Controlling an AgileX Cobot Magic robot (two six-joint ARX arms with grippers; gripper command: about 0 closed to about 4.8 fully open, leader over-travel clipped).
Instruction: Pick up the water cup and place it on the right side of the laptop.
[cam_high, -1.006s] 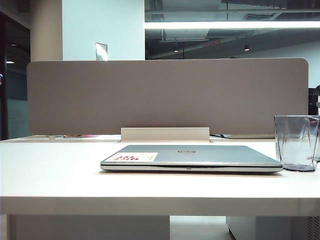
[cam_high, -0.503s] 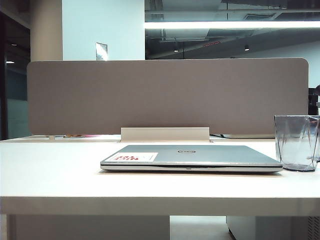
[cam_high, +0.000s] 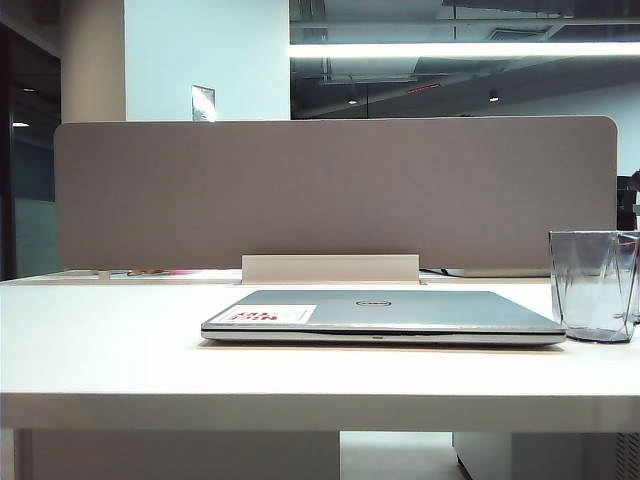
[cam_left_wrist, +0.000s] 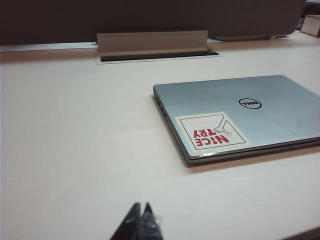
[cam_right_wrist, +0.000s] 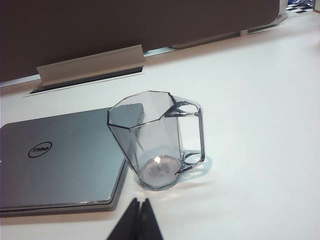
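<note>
White desk (cam_high: 100, 350), grey divider panel (cam_high: 330, 190)

Low exterior camera faces the divider; both wrist cameras share the laptop (cam_left_wrist: 240, 117).

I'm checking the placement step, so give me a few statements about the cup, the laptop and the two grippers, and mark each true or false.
1. The water cup stands upright on the table. True.
2. The laptop is open. False: its lid is shut.
3. The cup stands on the laptop's right in the exterior view. True.
4. The right gripper holds the cup. False: it is shut, empty, short of the cup.
5. The left gripper rests on the laptop. False: it is shut, over bare table beside the laptop.
</note>
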